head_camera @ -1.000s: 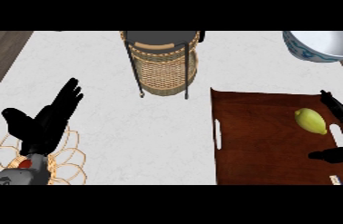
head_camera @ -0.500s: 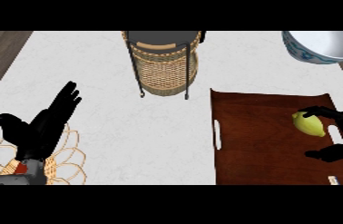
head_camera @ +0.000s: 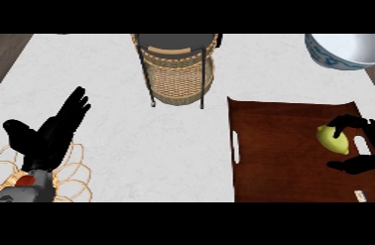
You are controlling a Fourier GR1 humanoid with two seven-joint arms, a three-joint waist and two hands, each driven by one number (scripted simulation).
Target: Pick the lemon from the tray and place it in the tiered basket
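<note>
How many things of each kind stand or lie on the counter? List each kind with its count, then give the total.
Lemon: 1
Tray: 1
Tiered basket: 1
Bowl: 1
Loop-edged wicker basket: 1
Total: 5

Lemon [head_camera: 333,140] on tray [head_camera: 282,154] at right of tabletop [head_camera: 147,140]; tiered basket [head_camera: 176,70] behind, left of tray; bowl [head_camera: 344,50] far right.

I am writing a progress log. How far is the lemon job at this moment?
Nothing is finished: the lemon lies on the tray. In hand: the right hand curls round it, fingers above and thumb below. Left: lifting it and carrying it to the tiered basket. The left hand rests open at the view's left.
</note>
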